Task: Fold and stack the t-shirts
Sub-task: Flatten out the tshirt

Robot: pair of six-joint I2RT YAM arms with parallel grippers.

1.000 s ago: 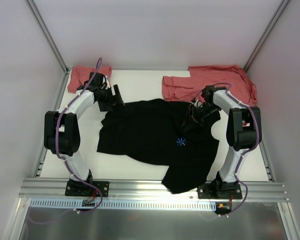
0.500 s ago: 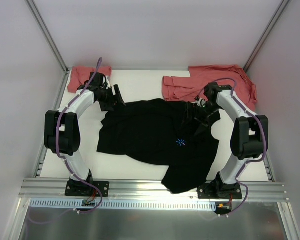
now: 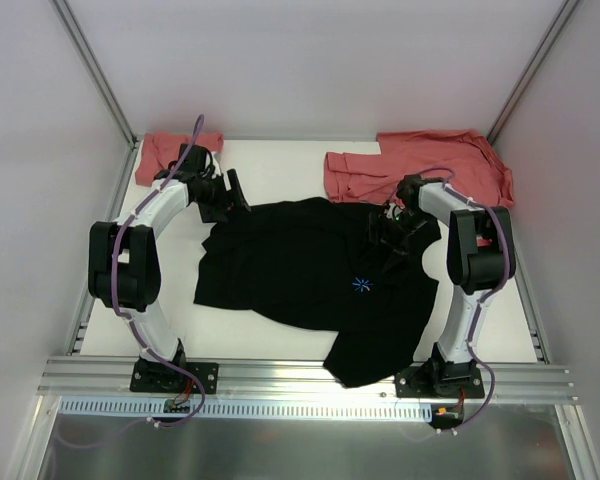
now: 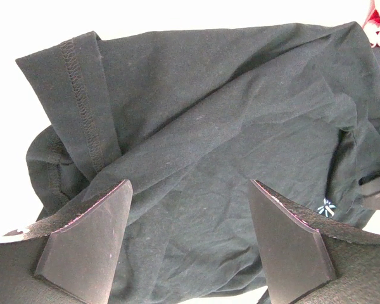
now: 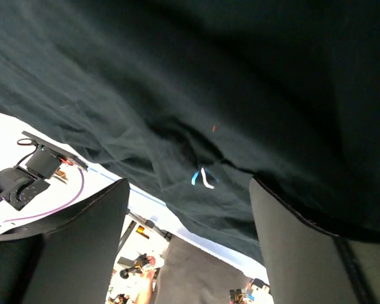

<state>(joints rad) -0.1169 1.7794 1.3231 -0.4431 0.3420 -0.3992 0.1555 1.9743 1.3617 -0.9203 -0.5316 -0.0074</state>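
1 black t-shirt (image 3: 300,265) lies on 1 white table (image 3: 290,165), and it bears 1 small light-blue starburst mark (image 3: 361,284). Salmon-red cloth shows in 2 separate places: 1 small bundle (image 3: 175,150) at the far left corner and 1 larger, rumpled heap (image 3: 430,165) at the far right. Whether that heap is 1 shirt or more cannot be told. There are 2 arms, the left arm (image 3: 140,250) and the right arm (image 3: 475,250), each ending in 1 gripper, so 2 grippers: the left gripper (image 4: 187,244) and the right gripper (image 5: 187,247). Each gripper has 2 fingers (image 4: 82,247), 4 in all
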